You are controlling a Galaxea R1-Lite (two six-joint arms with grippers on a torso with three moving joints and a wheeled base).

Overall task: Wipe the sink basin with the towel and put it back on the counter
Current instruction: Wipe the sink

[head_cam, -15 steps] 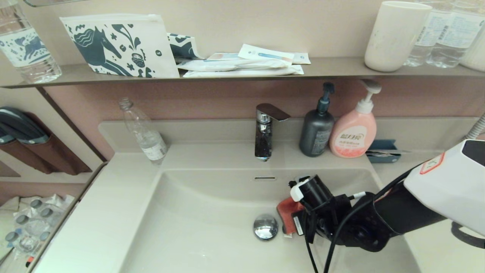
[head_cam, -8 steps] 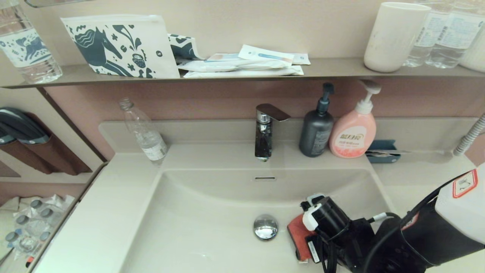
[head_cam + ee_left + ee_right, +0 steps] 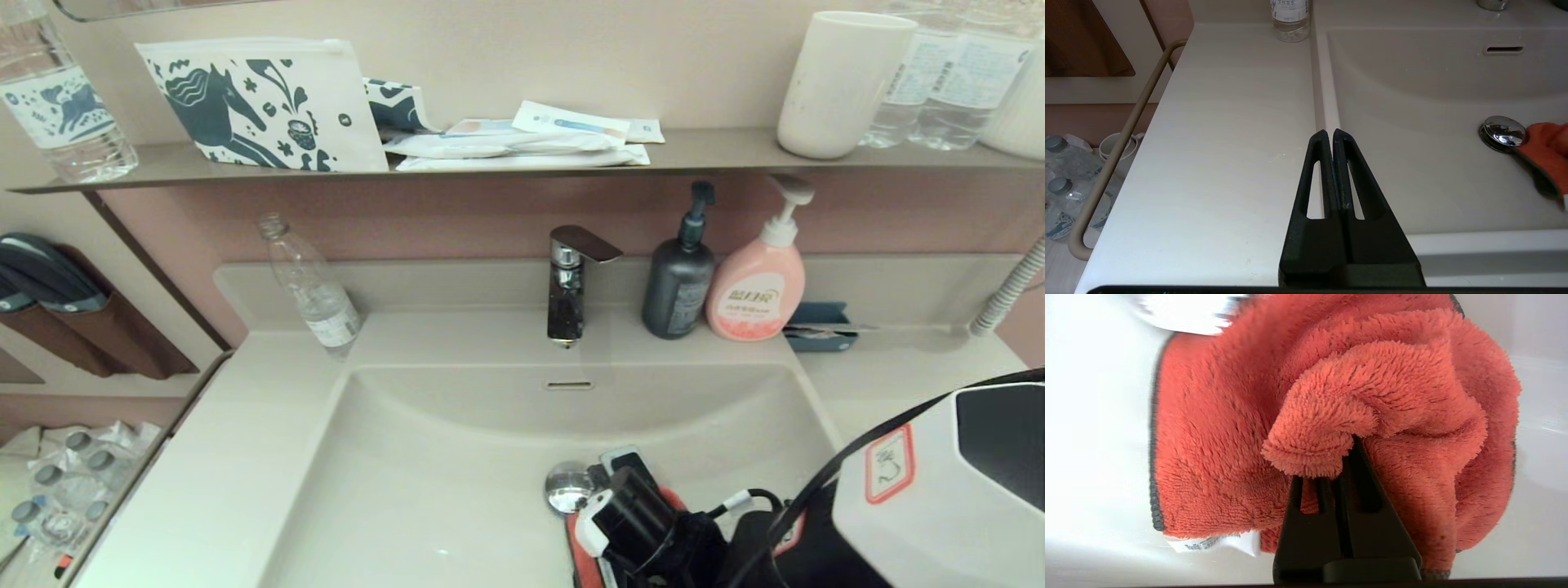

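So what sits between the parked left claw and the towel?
Left wrist view: bare sink basin floor, then the chrome drain plug, which the towel touches. The left claw is shut over the basin's edge.

towel (image 3: 1216, 428): orange-red, fluffy, bunched | lies on sink basin (image 3: 441, 457) floor beside drain plug (image 3: 569, 487)
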